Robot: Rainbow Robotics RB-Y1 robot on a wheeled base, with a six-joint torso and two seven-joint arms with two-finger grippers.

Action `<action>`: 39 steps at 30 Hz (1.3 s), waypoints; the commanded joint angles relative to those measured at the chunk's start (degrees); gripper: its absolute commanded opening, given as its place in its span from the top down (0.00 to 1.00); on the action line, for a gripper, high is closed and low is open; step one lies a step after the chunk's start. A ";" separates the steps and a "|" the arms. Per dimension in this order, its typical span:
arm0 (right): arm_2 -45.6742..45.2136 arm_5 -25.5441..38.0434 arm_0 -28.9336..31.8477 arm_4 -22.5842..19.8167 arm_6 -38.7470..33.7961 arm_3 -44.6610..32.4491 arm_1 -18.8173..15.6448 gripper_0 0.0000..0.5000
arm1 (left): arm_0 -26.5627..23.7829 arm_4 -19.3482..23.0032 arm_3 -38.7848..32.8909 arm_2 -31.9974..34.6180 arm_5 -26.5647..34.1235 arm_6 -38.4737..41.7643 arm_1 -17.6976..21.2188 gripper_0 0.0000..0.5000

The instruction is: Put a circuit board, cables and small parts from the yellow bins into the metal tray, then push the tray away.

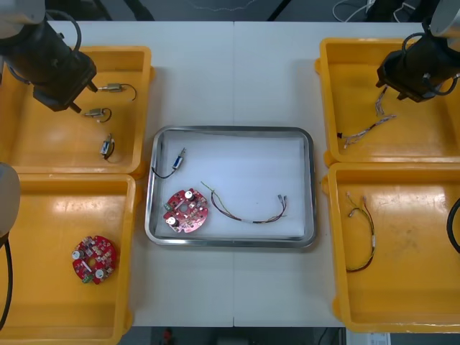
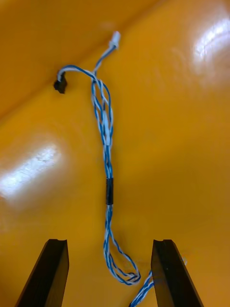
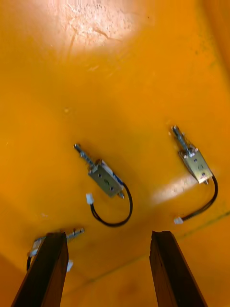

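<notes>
A: What is nearest the lens?

B: The two black fingers of the left tool [image 3: 109, 234] are seen spread apart, with nothing pinched between them. Past them, three small metal parts [image 3: 106, 177] with black leads are laid on the floor of the far left bin [image 3: 120, 72]. One is in line with the gap, one is off to the side, and one is partly hidden behind a finger.

A: And the other arm?

B: The right tool [image 2: 110, 241] is also held spread, over the far right bin [image 2: 182, 120]. A twisted blue and white cable [image 2: 108, 158] is stretched along that bin's floor. Its looped end is found between the fingers but is not gripped.

A: How is the desk arranged from above?

B: A metal tray [image 1: 230, 130], white inside, is set in the middle of the desk [image 1: 237, 72], between the four bins. In its near left corner a round red circuit board [image 1: 185, 210] is placed. A small metal part [image 1: 177, 158] is laid by the left wall, and a red and yellow cable [image 1: 248, 212] is curved toward the right. A second circuit board [image 1: 93, 259] is left in the near left bin [image 1: 43, 215], and another cable [image 1: 359, 233] in the near right bin [image 1: 417, 287].
</notes>
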 commanded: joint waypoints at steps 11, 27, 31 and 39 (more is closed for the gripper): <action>1.59 -6.74 -3.14 -0.71 -0.75 5.03 2.32 0.00 | -3.02 -1.47 7.82 -2.07 -11.53 4.40 0.66 0.00; 3.44 -7.79 -2.61 -0.71 0.31 9.25 3.20 0.35 | -2.84 -0.06 15.03 -8.22 -20.93 4.93 -1.36 0.00; 3.44 -7.79 -1.82 -0.71 1.01 9.25 3.20 1.00 | -2.84 0.99 14.94 -8.39 -20.93 5.19 -1.63 0.00; 3.61 -6.82 -1.82 -0.10 1.28 8.99 2.67 1.00 | -2.75 1.87 15.03 -8.48 -19.97 4.93 -1.63 0.00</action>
